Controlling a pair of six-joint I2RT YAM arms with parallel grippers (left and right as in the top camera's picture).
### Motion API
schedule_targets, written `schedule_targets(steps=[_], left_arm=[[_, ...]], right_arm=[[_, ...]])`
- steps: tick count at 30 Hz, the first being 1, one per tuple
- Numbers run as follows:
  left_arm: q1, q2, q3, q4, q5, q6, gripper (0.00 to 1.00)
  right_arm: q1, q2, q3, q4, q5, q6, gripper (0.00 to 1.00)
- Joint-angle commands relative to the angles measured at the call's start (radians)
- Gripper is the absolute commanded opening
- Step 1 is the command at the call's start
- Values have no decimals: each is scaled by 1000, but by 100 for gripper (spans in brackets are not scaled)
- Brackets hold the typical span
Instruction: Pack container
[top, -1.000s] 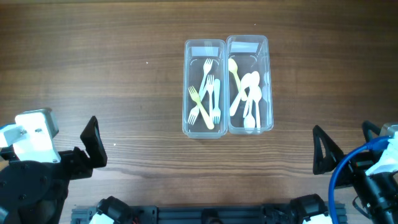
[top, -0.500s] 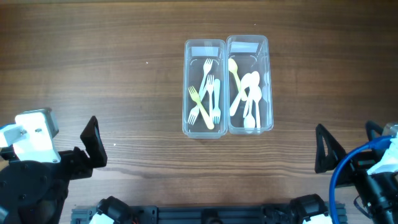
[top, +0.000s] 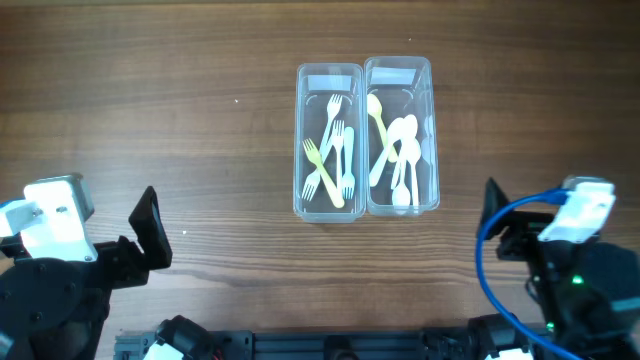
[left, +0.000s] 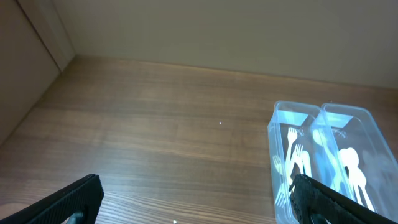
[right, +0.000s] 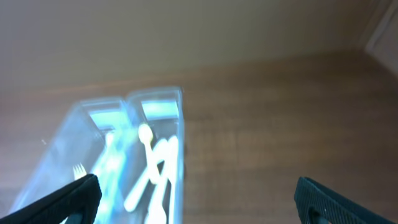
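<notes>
Though both arms sit back at the near edge of the brown wood-grain tabletop (top: 150, 100), the packing looks to me nearly or wholly done. The white and pale-green plastic forks (top: 332, 155) lie in the left clear rectangular plastic container (top: 329, 80). The white and pale-green plastic spoons (top: 400, 150) lie in the right clear rectangular plastic container (top: 397, 76). I see no loose cutlery on the wood and no lid anywhere. The left pincer (left: 199, 208) stands wide open with nothing between its fingers. The right pincer (right: 196, 199) is likewise open and empty, though its own view is blurred.

If a piece needs straightening, I would come straight down from above and take it by the handle, with the fingers set across it. The forks lie crossed over one another, so lifting one may well drag a neighbour. The thin clear walls look light, and a careless nudge would probably slide a box.

The two containers touch along their long inner walls, so no finger fits between them; the outer long walls and the short ends are free. They sit mid-table, well apart from both pincers, with bare wood to the left, to the right and beyond. A pale wall (left: 217, 31) closes the far side.
</notes>
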Motion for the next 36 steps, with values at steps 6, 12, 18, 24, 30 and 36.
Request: schedule_targets(steps=[6,12,18,24,30,36], left_arm=[[-2,1,3,0,-17,-20,100],[-2,1,3,0,-17,-20,100],[-2,1,3,0,-17,-20,100],[-2,1,3,0,-17,-20,100],[-2,1,3,0,-17,-20,100],[-2,1,3,0,-17,-20,100]], right_arm=[[-34,-262,-422,209,-15,53,100],[-92,-371,-547,228,-15,103,100],[-116,-423,-618,259,-15,100,100],[-151,-423,-657,280,-14,99,100],[-190,-423,-691,288,-11,99,100],[-190,-423,-691,297,-9,100,100]])
